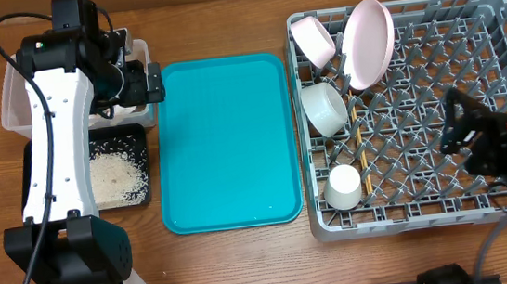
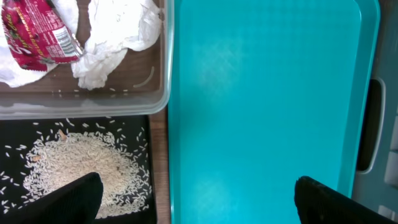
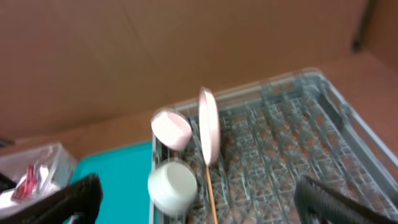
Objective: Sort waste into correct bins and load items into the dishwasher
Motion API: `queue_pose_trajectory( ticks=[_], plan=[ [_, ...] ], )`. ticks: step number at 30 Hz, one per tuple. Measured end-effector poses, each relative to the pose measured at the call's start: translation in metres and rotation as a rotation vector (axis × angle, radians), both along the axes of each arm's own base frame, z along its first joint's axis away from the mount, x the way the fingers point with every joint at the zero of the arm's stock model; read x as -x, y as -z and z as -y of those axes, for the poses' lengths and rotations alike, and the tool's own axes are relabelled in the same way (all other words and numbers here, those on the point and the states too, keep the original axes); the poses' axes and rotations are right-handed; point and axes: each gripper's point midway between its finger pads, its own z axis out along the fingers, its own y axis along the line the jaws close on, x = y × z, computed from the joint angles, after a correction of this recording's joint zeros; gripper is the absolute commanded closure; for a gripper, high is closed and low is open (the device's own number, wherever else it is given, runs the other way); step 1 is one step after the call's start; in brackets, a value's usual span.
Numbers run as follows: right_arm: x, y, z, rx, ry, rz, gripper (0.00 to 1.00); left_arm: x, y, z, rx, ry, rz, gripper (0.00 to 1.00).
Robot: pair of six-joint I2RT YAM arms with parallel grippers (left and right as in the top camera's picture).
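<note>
So, quick read for you. L gripper [image 2: 196, 202] hangs over the seam between the teal tray [image 2: 261, 93] and the two bins. Its jaws are wide apart w/ nothing between them. R gripper [image 3: 199, 202] hovers above the near-right part of the dish rack [image 1: 420, 219], jaws likewise spread and holding nothing.

Waste is split by type, which is prob. the point of having two bins. The napkins [image 2: 118, 37] and the red snack wrapper [image 2: 37, 34] sit in the clear tub [image 2: 93, 106], wrapper beside and partly over the paper. The rice [image 2: 81, 165] is heaped in the black tray [image 2: 18, 134] just next to it, w/ stray grains scattered round the heap.

All dishes are in the rack's left side. The plate [image 1: 367, 42] stands on edge between pegs, leaning a bit. From the R wrist cam you see it nearly edge-on, so its face looks sideways across the rack, not up. The two bowls [image 1: 313, 38] [image 1: 325, 107] are tipped onto their sides, not flat, mouths away from the R arm's side as far as the wrist cam shows. The pegs prop them that way, I'd guess for draining. The cup [image 1: 343, 187] stands at the near-left corner. You can't tell if it's mouth up or down.

The chopsticks [image 1: 359, 146] lie together in a peg lane, long axis running far-to-near along the rack, to the right of the lower bowl and the cup.

Teal tray shows nothing on it, so I'd judge the job approx. done.
</note>
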Motion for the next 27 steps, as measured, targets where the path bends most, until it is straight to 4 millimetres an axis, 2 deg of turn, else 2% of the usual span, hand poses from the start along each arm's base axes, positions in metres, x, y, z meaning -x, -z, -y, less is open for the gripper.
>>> queue_pose_trajectory(
  ticks=[8,16,20,27],
  plan=[
    [-0.023,0.073,-0.014,0.02,-0.111,0.217,0.0,0.0,0.0,0.0,0.001,0.0,-0.001,0.0],
    [-0.027,0.153,-0.023,0.01,-0.177,0.36,0.0,0.0,0.0,0.0,0.001,0.0,-0.001,0.0],
    [-0.024,0.176,-0.024,0.009,-0.189,0.429,0.0,0.0,0.0,0.0,0.001,0.0,-0.001,0.0],
    [-0.021,0.189,-0.025,0.013,-0.194,0.537,0.0,0.0,0.0,0.0,0.001,0.0,0.0,0.0]
  ],
)
